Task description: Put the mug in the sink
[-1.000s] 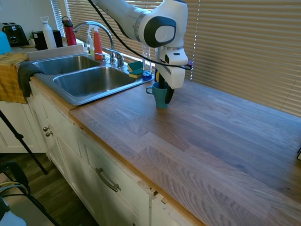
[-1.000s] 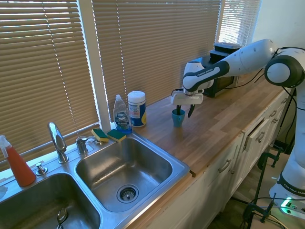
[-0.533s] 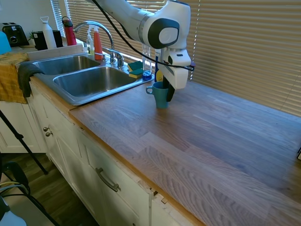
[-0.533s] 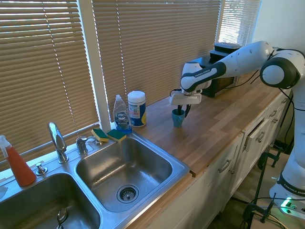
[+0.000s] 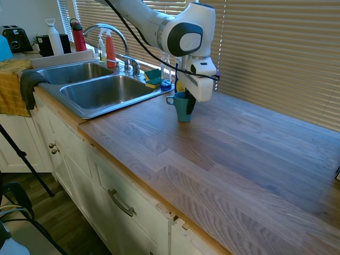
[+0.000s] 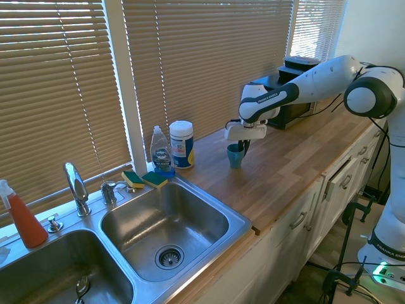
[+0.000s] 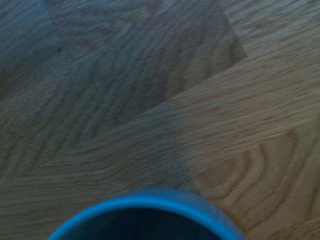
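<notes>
Gripper (image 5: pixel 187 104) clamps the rim of the mug (image 5: pixel 180 108) (upright on the wooden counter (image 5: pixel 228 154)), near the sink (image 5: pixel 101 91).

Home kitchen — sink (image 5: pixel 101 91), wooden counter (image 5: pixel 228 159)

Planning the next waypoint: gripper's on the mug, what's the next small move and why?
Probably a short straight lift. The gripper looks shut on the mug wall, one finger inside the rim, and the mug seems at or barely off the counter. It needs height to clear the sink rim before carrying over.
</notes>
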Robot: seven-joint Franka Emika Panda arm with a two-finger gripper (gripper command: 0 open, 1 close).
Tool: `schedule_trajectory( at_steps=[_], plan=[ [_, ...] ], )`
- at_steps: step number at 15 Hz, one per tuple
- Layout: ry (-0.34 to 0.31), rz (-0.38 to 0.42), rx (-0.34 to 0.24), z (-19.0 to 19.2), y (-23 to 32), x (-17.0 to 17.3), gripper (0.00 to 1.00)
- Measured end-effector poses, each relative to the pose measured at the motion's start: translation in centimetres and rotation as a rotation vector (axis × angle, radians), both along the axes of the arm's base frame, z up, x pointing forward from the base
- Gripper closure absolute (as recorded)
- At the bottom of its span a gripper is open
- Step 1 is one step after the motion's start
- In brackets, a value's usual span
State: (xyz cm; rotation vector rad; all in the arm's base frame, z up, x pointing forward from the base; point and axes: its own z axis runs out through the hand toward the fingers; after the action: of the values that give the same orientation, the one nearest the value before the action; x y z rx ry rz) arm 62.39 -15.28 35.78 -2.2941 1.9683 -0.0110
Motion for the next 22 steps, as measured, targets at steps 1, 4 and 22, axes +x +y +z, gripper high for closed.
schedule_trajectory(
  at_steps=[1,4,22],
  plan=[
    [-0.008,0.033,0.000,0.1,0.1,0.0,1.00],
    [-0.062,0.165,0.014,1.9,2.0,-0.3,1.00],
    [-0.107,0.650,0.018,7.4,39.3,1.0,1.00]
  ],
)
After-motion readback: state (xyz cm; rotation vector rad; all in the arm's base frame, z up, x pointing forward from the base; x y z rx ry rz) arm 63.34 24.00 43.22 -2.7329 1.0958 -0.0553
